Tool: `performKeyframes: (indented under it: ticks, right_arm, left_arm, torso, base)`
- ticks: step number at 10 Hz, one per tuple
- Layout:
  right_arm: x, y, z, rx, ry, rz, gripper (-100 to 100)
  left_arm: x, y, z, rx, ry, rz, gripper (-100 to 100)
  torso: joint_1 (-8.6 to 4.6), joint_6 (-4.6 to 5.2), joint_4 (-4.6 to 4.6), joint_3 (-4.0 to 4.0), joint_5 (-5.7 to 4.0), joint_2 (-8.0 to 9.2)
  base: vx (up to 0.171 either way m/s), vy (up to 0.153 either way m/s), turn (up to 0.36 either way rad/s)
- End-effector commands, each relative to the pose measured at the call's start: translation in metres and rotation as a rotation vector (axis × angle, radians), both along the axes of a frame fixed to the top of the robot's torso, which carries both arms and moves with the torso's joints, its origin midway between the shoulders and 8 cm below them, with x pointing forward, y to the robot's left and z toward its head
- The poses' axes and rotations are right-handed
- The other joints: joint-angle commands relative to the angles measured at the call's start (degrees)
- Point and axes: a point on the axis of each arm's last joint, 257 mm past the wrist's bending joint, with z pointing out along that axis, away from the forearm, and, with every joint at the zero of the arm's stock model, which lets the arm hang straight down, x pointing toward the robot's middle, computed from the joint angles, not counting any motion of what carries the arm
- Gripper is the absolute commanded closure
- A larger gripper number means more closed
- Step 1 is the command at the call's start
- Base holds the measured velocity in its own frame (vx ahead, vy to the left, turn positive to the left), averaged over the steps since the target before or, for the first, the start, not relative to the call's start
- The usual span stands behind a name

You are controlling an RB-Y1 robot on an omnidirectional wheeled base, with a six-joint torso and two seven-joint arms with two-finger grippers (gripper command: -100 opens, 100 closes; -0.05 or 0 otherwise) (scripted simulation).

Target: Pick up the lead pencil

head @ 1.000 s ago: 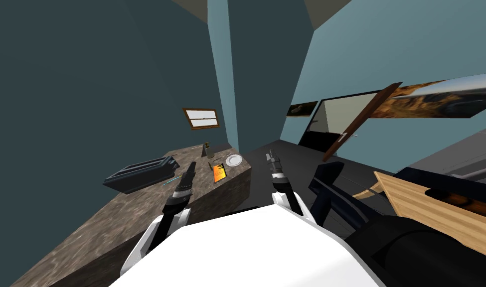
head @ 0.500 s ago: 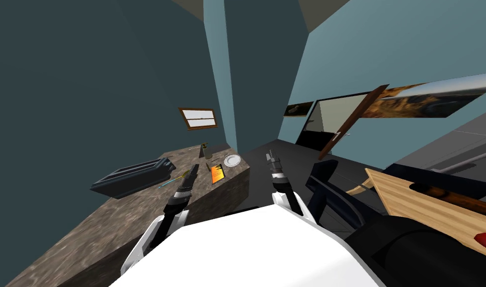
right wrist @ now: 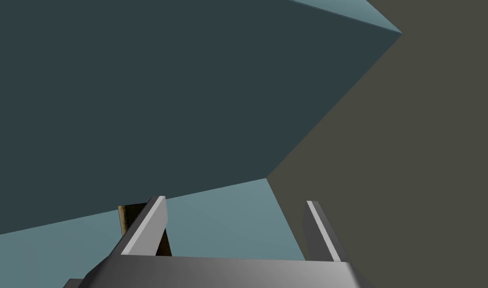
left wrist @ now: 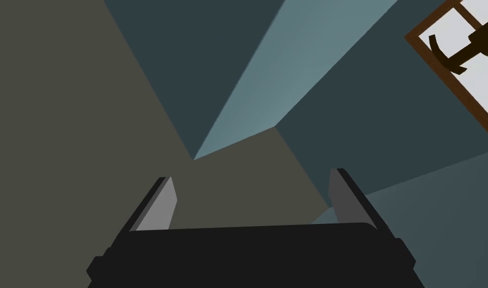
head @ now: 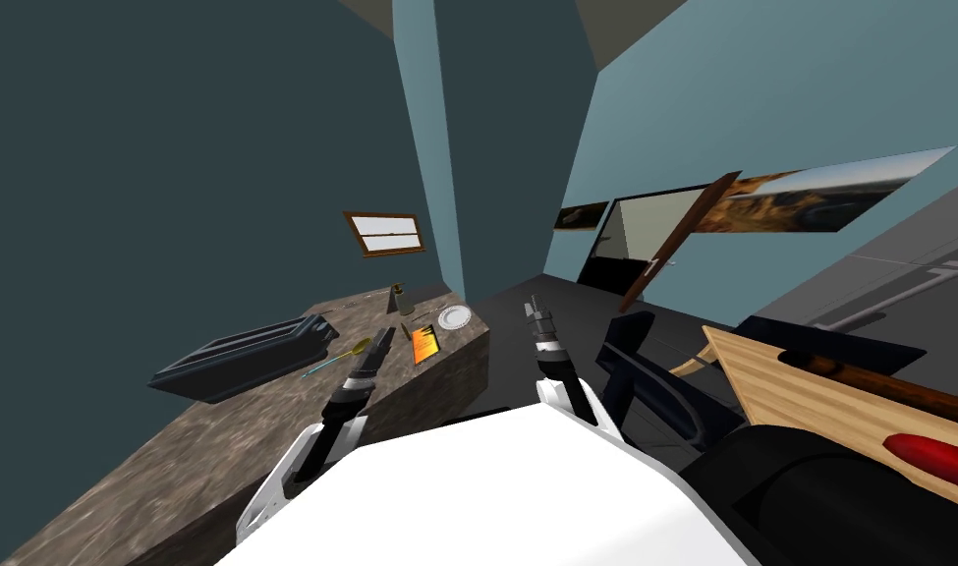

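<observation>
Spoon: its handle, a thin teal stick (head: 321, 368), lies flat on the stone counter (head: 152, 472), left of centre in the head view. I take the short dark sliver by the card for the lead pencil by shape alone, as its tip is too small to read.
Nearest neighbour: a dark tray (head: 246, 356) lies just left of the stick, its long side running alongside it.
Yellow piece: the spoon's small yellow head (head: 354, 349) sits at the stick's upper right end.
Left claw: the left gripper (head: 382, 338) hovers above the counter just right of the yellow piece, near the stick but apart from it. In the left wrist view its fingers (left wrist: 160, 202) stand wide and hold nothing.
Right claw: the right gripper (head: 533, 308) hangs over the dark floor at centre frame, off the counter. Its fingers (right wrist: 150, 222) are spread wide and hold nothing.
Further along the counter: an orange card (head: 424, 344), a white plate (head: 455, 316) near the far corner and a small olive bottle (head: 400, 298).
Hard to make out: a short dark sliver between bottle and card.
Edges: the counter's right edge drops straight to the floor beside card and plate.
Open room: bare stone runs from the tray to the lower left corner.
Right side: a dark chair (head: 653, 378) and a wooden table (head: 811, 388), cut off by the frame.
</observation>
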Motion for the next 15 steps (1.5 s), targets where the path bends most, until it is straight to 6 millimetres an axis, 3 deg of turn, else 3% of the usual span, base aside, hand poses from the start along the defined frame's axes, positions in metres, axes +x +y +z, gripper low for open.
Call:
performKeyframes:
  ticks: [1,9,15]
  right_arm:
    - [0.0,0.0,0.0,0.0,0.0,0.0,0]
    - [0.0,0.0,0.0,0.0,0.0,0.0,0]
    - [0.0,0.0,0.0,0.0,0.0,0.0,0]
  left_arm:
    - [0.005,0.007,-0.011,0.062,0.016,0.014,-100]
    - [0.017,0.043,-0.064,0.218,0.115,0.067,-100]
    - [0.024,0.083,-0.1,0.372,0.19,0.111,-100]
  torso:
    - [0.0,0.0,0.0,0.0,0.0,0.0]
    - [0.04,-0.02,0.0,0.01,0.0,0.01]
    - [0.0,-0.03,0.0,-0.01,0.0,-0.02]
  base:
    - [-0.004,-0.015,-0.106]
    - [-0.002,-0.006,-0.05]
    - [0.002,-0.012,-0.064]
